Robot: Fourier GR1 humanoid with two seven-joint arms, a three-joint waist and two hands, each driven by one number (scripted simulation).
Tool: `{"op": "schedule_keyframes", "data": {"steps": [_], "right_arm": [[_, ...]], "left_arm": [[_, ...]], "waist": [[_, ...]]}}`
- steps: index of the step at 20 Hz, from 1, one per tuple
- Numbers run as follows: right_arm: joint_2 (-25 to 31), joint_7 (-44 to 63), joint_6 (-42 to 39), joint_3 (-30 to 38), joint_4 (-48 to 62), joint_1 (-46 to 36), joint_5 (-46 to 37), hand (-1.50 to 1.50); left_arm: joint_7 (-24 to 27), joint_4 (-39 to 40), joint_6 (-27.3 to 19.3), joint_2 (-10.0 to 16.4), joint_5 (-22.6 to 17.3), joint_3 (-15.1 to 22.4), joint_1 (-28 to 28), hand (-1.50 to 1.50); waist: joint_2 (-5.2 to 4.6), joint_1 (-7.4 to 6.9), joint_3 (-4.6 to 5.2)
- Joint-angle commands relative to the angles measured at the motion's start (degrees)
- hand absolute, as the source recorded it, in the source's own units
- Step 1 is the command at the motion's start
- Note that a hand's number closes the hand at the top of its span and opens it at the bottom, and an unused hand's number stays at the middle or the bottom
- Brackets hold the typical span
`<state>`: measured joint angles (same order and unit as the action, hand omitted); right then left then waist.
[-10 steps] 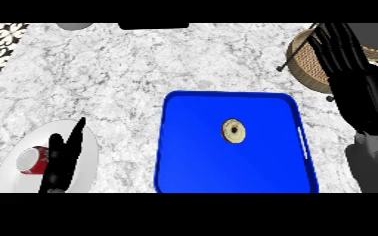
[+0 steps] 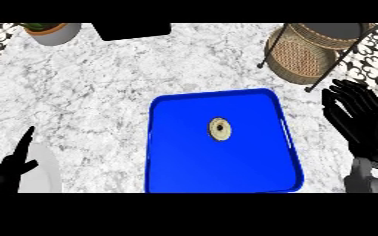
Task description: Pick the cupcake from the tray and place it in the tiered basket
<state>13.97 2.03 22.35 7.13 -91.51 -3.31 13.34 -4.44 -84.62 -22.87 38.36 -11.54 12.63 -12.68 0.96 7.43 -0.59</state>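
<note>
Right robot hand [image 2: 354, 114], fingers spread, hovers beside tray [image 2: 184, 165] with cupcake [image 2: 220, 129], tiered basket [image 2: 303, 55] just beyond.

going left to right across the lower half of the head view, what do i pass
black left hand → left rim of the blue rectangular tray → round tan cupcake in the middle of the tray → black right hand

Glossy blue tray [image 2: 184, 160], marble counter [image 2: 111, 95], wicker basket [image 2: 299, 55]
</note>
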Motion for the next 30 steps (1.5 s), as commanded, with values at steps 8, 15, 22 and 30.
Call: {"op": "schedule_keyframes", "data": {"steps": [8, 15, 22, 30], "right_arm": [[-12.6, 8.2, 29.9, -11.9, -5.0, 21.2, -24.9, -1.5], [-5.7, 28.1, 20.8, -23.4, -6.1, 25.9, -37.7, -1.5], [-2.1, 56.8, 10.2, -22.4, -15.6, 17.3, -48.9, -1.5], [-10.8, 82.3, -4.1, -22.5, -15.5, 2.3, -58.3, -1.5]], "left_arm": [[3.7, -5.1, 0.4, -2.5, 1.1, 0.0, 12.2, 0.0], [1.8, -4.4, 1.2, -3.5, 1.5, 0.8, 17.8, 0.0], [2.9, -1.3, 1.9, -5.4, 2.3, 1.7, 20.0, 0.0], [3.6, 2.3, 3.3, -6.7, 2.6, 1.5, 22.1, 0.0]], "waist": [[-0.99, -3.75, 1.25], [-2.05, -6.57, 1.42], [-1.92, -8.05, 1.37], [-1.33, -8.1, 0.93]]}}
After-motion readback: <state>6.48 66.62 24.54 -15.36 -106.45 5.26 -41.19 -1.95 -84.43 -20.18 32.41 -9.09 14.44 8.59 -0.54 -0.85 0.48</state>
